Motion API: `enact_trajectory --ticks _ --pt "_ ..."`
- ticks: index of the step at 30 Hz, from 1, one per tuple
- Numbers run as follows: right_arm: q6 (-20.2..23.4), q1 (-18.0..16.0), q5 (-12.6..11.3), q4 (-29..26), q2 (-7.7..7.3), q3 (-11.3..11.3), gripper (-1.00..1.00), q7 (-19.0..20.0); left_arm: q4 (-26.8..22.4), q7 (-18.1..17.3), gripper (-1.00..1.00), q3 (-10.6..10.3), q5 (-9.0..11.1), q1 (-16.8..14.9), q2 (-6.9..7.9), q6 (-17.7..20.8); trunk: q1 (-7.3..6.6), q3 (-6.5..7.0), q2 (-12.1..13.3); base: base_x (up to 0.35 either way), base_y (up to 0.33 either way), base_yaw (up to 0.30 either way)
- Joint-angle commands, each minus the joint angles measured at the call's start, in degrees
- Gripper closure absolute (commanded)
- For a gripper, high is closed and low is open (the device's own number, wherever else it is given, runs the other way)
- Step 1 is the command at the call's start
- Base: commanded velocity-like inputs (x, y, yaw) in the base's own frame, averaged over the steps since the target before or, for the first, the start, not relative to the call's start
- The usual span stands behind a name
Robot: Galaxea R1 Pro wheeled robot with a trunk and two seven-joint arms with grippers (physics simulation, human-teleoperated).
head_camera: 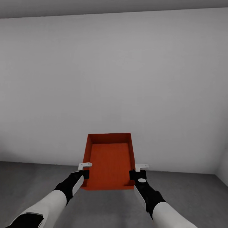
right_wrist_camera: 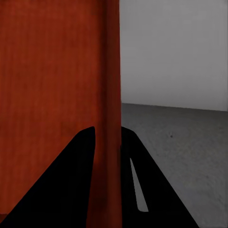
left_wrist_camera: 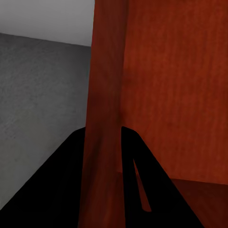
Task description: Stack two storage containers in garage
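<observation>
The red-orange rectangular open-top bin (head_camera: 109,161) is held in the air in front of the robot, over the dark grey mottled concrete floor (head_camera: 190,196) of the garage and facing the plain white-grey wall (head_camera: 114,79).

The left gripper (head_camera: 84,170) pinches the bin's left side wall. In the left wrist view, the black fingers (left_wrist_camera: 57,190) straddle the wall edge (left_wrist_camera: 102,118). The right gripper (head_camera: 138,170) does the same on the right side wall, with its fingers (right_wrist_camera: 61,190) on either side of the edge (right_wrist_camera: 111,95). Both grips are closed on thin wall rims near the robot's end of the bin.

Risks, as judged from here:
- Both grips sit at the near end, so the far end is cantilevered. It could sag or pivot in the pinch and reach the floor first.
- The two arms need to descend together. Any mismatch would twist the bin or peel one grip off.
- The walls are smooth and straight, so a rim pinch could slip on a jolt.
- Opening the grippers before the base is flat on the floor would drop it crooked, which is a poor base for stacking.

Clearance: the far wall is well beyond the bin's far edge. A corner with a side wall (head_camera: 223,164) is at far right, well apart. The floor below and around the bin looks open on both sides.
</observation>
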Motion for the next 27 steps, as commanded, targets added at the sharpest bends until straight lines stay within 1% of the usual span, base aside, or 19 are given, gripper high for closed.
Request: enact_trajectory --ticks 1,8,13,27 --pt "0.30 -0.02 -0.73 0.02 -0.06 0.27 1.00 -0.32 -0.28 1.07 1.00 1.12 -1.25 -0.07 3.29 -2.61 0.04 -0.09 -0.07 0.322 0.102 0.000" --pt "0.37 -0.02 -0.76 0.02 -0.06 0.27 1.00 -0.32 -0.28 1.05 1.00 1.12 -1.29 -0.07 3.29 -2.61 0.04 -0.11 -0.07 0.322 0.057 0.000" --pt "0.51 -0.02 -0.83 0.04 -0.06 0.27 1.00 -0.32 -0.28 1.07 1.00 1.12 -1.31 -0.07 3.29 -2.61 0.04 -0.48 -0.07 0.282 0.005 0.000" --pt "0.38 -0.02 -0.85 0.10 -0.11 0.23 1.00 -0.40 -0.28 1.07 1.00 1.12 -1.31 -0.07 3.29 -2.61 0.04 -1.74 -0.07 0.020 0.000 0.000"
